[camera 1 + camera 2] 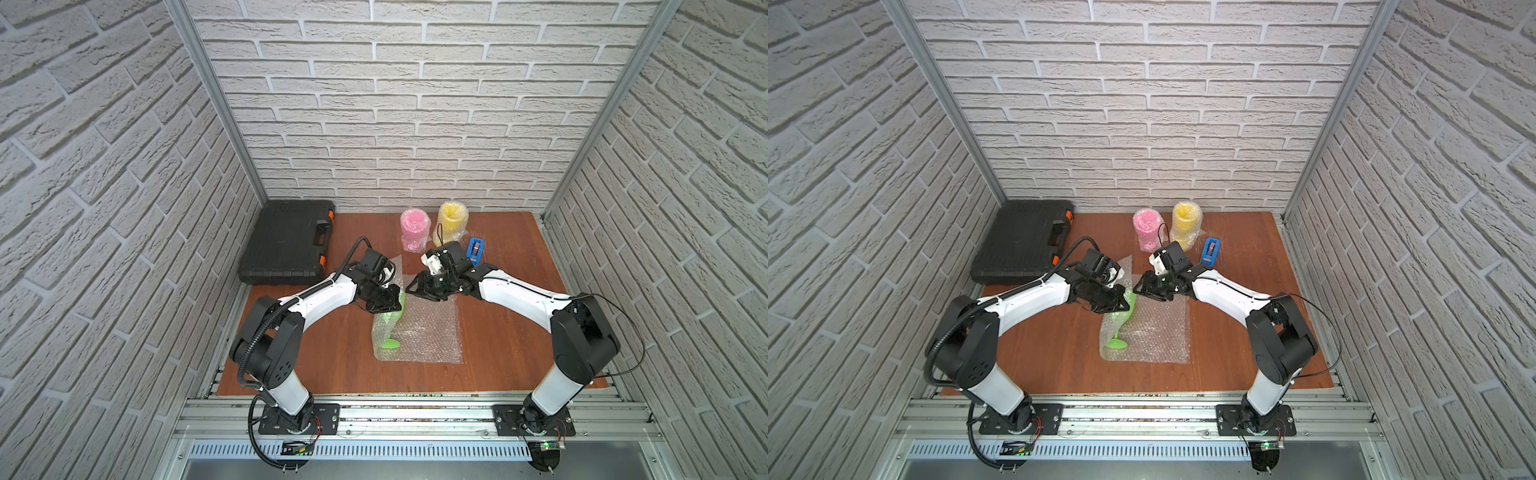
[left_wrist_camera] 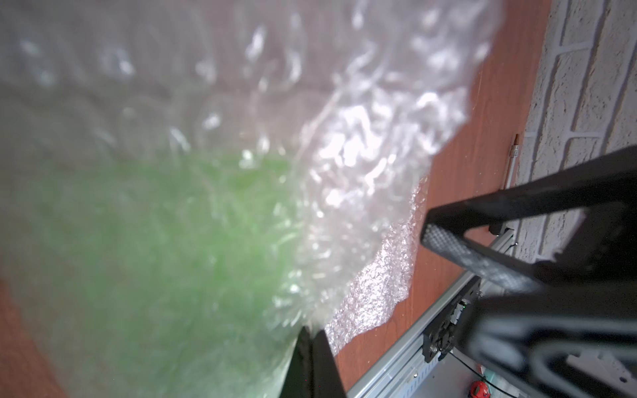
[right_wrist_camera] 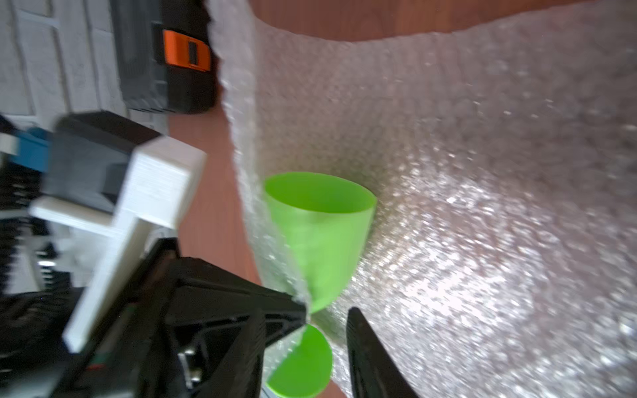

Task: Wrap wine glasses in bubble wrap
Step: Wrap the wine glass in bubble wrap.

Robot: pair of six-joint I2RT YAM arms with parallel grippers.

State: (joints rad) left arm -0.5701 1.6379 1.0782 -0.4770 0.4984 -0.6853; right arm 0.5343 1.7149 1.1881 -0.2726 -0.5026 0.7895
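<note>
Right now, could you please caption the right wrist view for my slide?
Left gripper pinching an edge of bubble wrap beside the lime green goblet.

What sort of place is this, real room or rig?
Likely a robot test cell: brick-pattern wall panels in aluminium framing, left arm and right arm bolted to a slotted rail, and a wooden tabletop boxed in on three sides.

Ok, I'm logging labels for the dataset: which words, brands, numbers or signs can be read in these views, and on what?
No text can be read in any view.
Black tool case: orange latches only, no legible brand.
Blue tape dispenser: any marking is too small to read.
</note>
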